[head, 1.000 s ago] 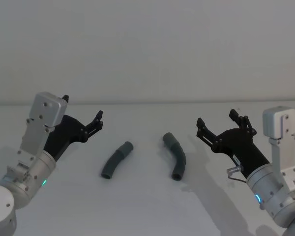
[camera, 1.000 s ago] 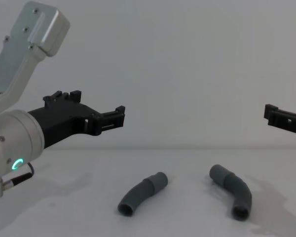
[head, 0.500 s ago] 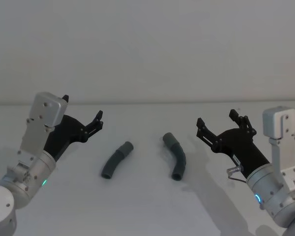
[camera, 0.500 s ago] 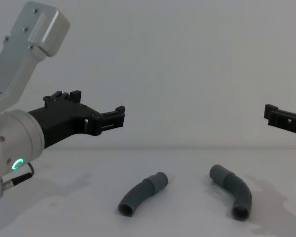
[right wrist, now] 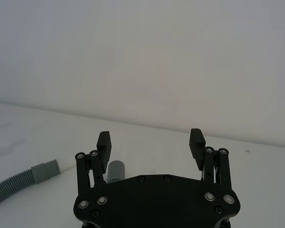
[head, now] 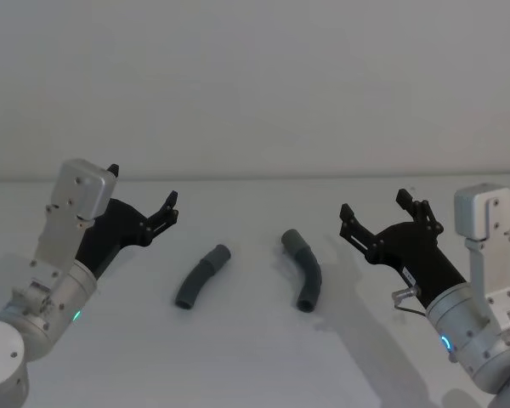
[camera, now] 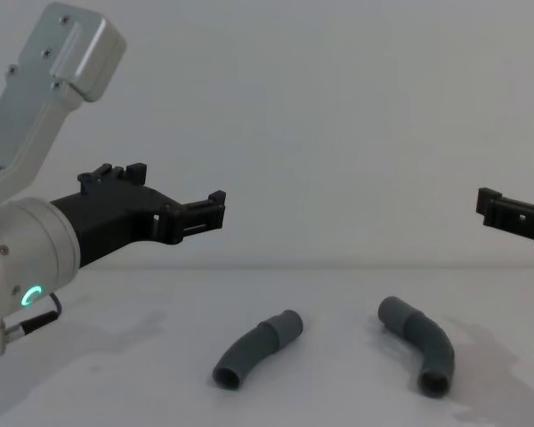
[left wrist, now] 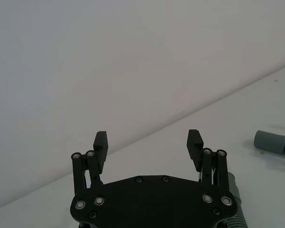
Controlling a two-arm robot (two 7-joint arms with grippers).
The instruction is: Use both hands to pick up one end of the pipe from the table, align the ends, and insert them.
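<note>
Pipe's left piece (head: 202, 276) lies loose on the table (head: 255, 361), below and inward of the left gripper (head: 142, 187), whose fingers stand wide apart with nothing between them. Its long axis slants from the near end up toward the middle. Just beside it, not touching, the right piece (head: 303, 268) curves with its open mouth toward the robot, below and inward of the right gripper (head: 375, 204), its fingers likewise spread. Each arm looks nearer its own piece. The white surface around them is bare, with a plain wall (head: 255, 85) behind.
</note>
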